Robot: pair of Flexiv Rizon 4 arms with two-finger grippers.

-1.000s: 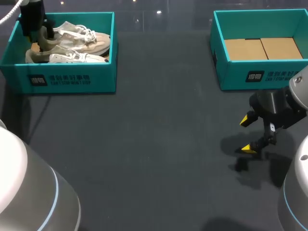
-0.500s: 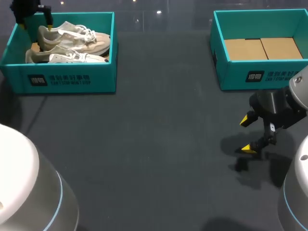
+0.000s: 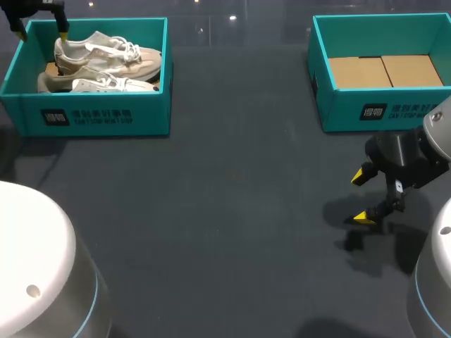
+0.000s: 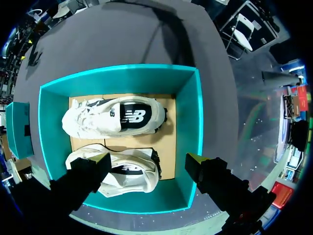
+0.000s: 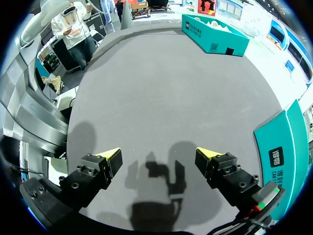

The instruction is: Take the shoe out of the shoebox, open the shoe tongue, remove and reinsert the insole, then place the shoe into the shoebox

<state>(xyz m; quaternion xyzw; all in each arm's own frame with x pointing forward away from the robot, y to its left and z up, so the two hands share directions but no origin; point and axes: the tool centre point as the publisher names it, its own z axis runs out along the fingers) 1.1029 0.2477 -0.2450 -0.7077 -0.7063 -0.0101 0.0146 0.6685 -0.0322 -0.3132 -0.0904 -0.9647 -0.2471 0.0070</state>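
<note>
A teal shoebox stands at the table's far left with two pale sneakers lying on their sides in it, one at the back and one at the front. My left gripper hangs open above the box's far left corner, holding nothing. From the left wrist view, its open fingers straddle the heel end of the nearer sneaker from high above; the other sneaker lies ahead of it. My right gripper is open well above the bare table at the right, its fingers empty.
A second teal box with only a cardboard floor stands at the far right, just behind my right gripper; its wall shows beside that gripper. The left shoebox lies far across the dark table.
My left gripper has risen out of the shoebox, away from the sneaker's heel, drawn back to the far left corner and opened wider. The right arm has kept still.
</note>
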